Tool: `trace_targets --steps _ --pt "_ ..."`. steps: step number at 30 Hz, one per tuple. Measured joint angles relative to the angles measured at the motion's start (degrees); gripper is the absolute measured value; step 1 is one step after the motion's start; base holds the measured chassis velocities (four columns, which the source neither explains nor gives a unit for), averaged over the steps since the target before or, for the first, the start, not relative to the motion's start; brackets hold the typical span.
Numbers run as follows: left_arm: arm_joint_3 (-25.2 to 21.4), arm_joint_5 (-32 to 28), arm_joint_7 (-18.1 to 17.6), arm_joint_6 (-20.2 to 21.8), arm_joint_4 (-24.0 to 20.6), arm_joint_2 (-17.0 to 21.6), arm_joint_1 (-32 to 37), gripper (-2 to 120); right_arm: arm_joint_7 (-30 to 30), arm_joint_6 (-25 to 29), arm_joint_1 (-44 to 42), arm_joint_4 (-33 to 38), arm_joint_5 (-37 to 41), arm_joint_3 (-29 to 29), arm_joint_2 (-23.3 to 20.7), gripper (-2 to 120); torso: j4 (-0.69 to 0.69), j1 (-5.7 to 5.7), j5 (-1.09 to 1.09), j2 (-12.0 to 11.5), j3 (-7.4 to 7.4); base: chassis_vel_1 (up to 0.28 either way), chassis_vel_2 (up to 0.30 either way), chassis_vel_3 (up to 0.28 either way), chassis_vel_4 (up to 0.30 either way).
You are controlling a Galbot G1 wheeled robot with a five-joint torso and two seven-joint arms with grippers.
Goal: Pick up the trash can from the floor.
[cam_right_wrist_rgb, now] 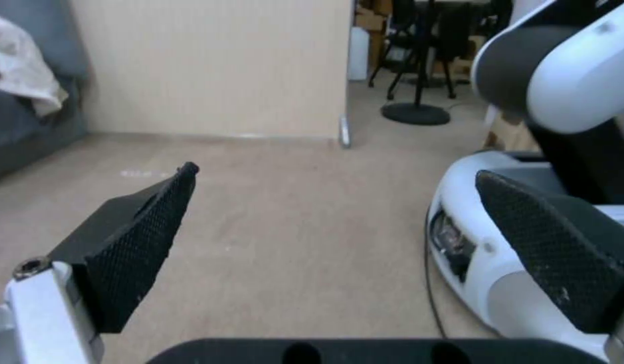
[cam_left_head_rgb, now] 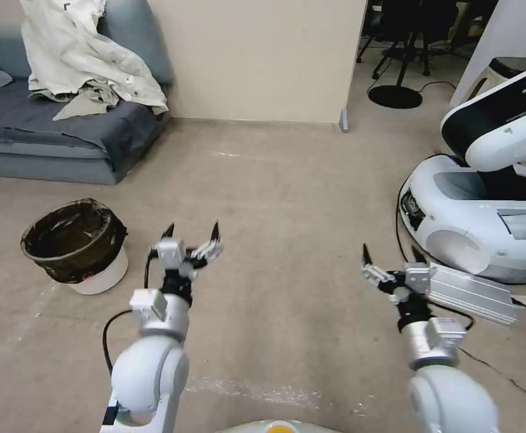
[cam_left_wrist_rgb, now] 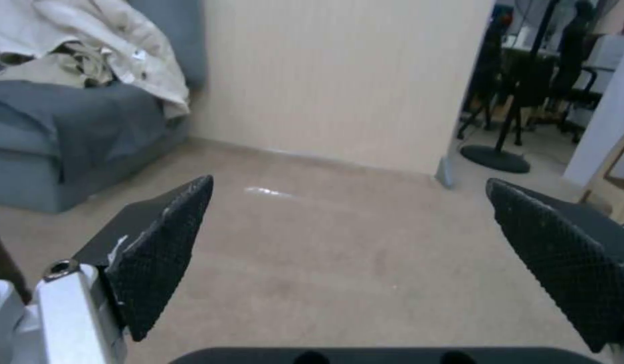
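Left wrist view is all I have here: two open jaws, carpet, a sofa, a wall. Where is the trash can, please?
Observer: The trash can stands upright on the floor, off to the robot's left of the left gripper and apart from it.
Operator: Is something inside the can?
Observer: I see a black bag folded over its rim; the contents I cannot tell.
Operator: And the right gripper?
Observer: The right gripper hangs over bare carpet with open jaws, holding nothing, close to a white robot base on its right.
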Motion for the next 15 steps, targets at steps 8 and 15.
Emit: trace_targets --steps 8,15 --pt "-2.32 -0.61 -0.78 -2.06 1.8 2.08 1.42 100 -0.43 2.26 -1.45 1.38 3.89 1.94 -2.65 100 0.0 0.0 0.03 0.0 0.0 0.0 0.0 0.0 0.0" --pt "-3.19 -1.43 -0.77 -3.19 2.21 2.1 2.08 100 -0.98 4.53 -1.11 0.21 5.99 2.18 -3.67 100 0.0 0.0 0.02 0.0 0.0 0.0 0.0 0.0 0.0"
